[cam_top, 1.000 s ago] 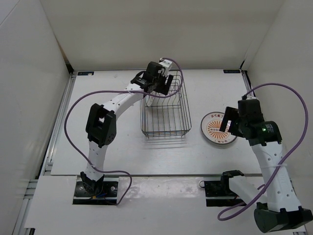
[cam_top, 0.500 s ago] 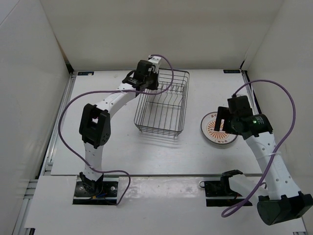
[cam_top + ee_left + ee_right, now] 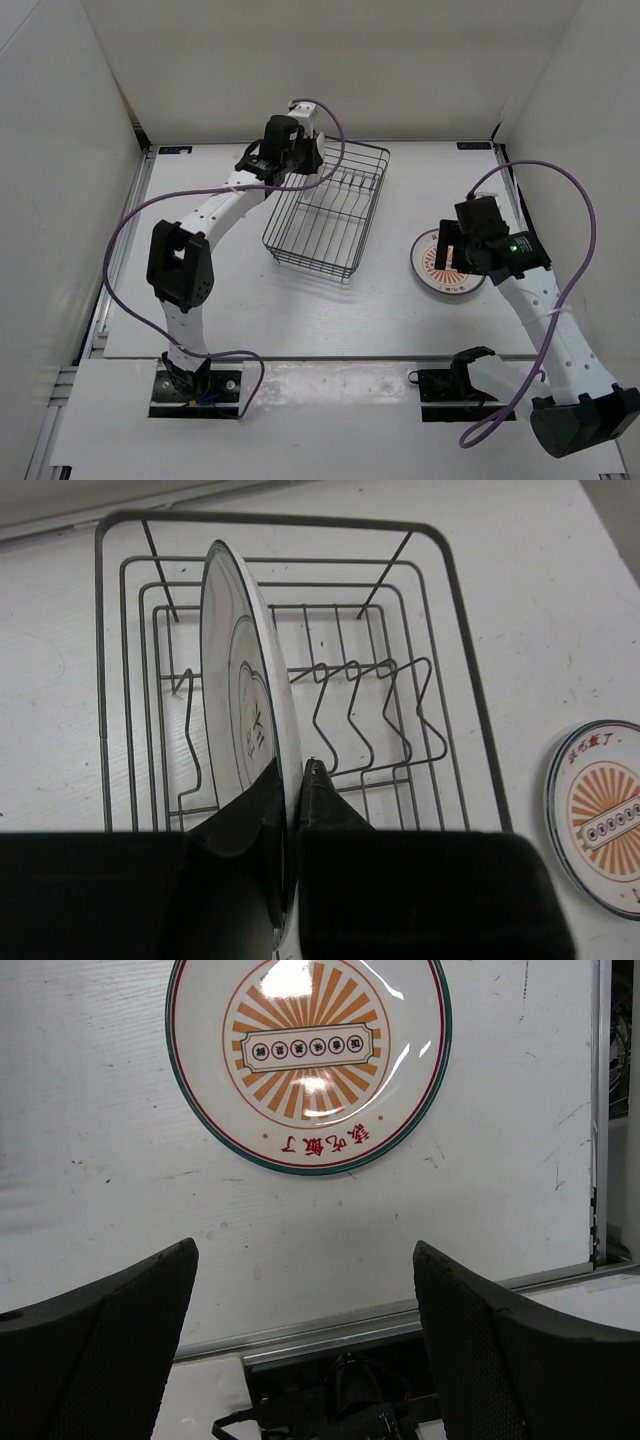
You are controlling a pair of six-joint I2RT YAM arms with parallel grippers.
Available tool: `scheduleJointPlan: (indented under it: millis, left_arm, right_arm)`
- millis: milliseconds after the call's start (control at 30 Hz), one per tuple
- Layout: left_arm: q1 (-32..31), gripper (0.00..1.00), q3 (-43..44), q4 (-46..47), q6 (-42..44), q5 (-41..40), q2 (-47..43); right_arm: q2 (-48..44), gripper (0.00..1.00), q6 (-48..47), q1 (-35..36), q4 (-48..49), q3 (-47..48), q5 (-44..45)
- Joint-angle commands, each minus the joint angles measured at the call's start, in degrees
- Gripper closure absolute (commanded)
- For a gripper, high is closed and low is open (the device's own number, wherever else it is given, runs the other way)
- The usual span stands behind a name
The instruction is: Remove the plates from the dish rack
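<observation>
White table (image 3: 300,310), white walls (image 3: 300,60) around, dark wire dish rack (image 3: 325,215) left of centre, long axis slanting far-right to near-left, left gripper (image 3: 290,800) pinching rim of dark-lined plate (image 3: 240,680) upright inside it, right gripper (image 3: 300,1290) wide above flat sunburst plate (image 3: 308,1060)

Left arm (image 3: 215,210) outstretched, left gripper (image 3: 295,780) clamped tight; right arm (image 3: 548,305) bent, right gripper (image 3: 305,1255) wide apart.

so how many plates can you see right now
2. One plate stands on edge in the rack, pinched by the left gripper; a sunburst plate lies on the table right of the rack. Another could hide beneath it.
</observation>
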Motion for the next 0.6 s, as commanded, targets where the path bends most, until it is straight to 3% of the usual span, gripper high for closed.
scheduleJointPlan:
  millis: [0, 133, 233, 300, 400, 433, 533, 567]
  left_arm:
    - [-0.20, 1.00, 1.19, 3.88, -1.22, -0.44, -6.96]
    - [0.41, 1.00, 7.92, 1.08, 7.62, -3.16, -8.10]
    - [2.08, 1.00, 10.67, -4.80, 17.01, -9.57, -8.19]
    - [3.92, 1.00, 10.07, -8.40, 20.12, -18.27, -9.50]
    - [7.25, 1.00, 4.55, -12.18, 21.02, -25.48, -11.09]
    - [8.49, 1.00, 1.83, -14.02, 18.06, -29.67, -12.40]
    - [11.47, 1.00, -5.64, -15.89, 13.56, -32.52, -14.94]
    - [11.92, 0.99, -13.41, -15.28, 13.46, -32.44, -15.65]
  right_arm:
    - [-0.08, 0.10, -0.33, 0.55, 0.68, 0.13, 1.49]
    - [-0.17, 0.10, -0.15, 1.25, 0.15, -0.13, 1.32]
    - [-0.35, 0.10, -0.15, 1.52, 0.06, -0.66, 1.32]
    - [-0.35, 0.10, -0.15, 1.78, 0.32, -1.01, 1.32]
    - [0.00, 0.10, -0.33, 2.39, 0.50, -1.01, 1.14]
    - [0.00, 0.10, -0.33, 2.57, 0.76, -1.19, 0.97]
    - [0.01, 0.10, -0.50, 3.10, 1.11, -1.45, 1.14]
    - [0.09, 0.10, -0.50, 3.19, 0.94, -1.54, 1.49]
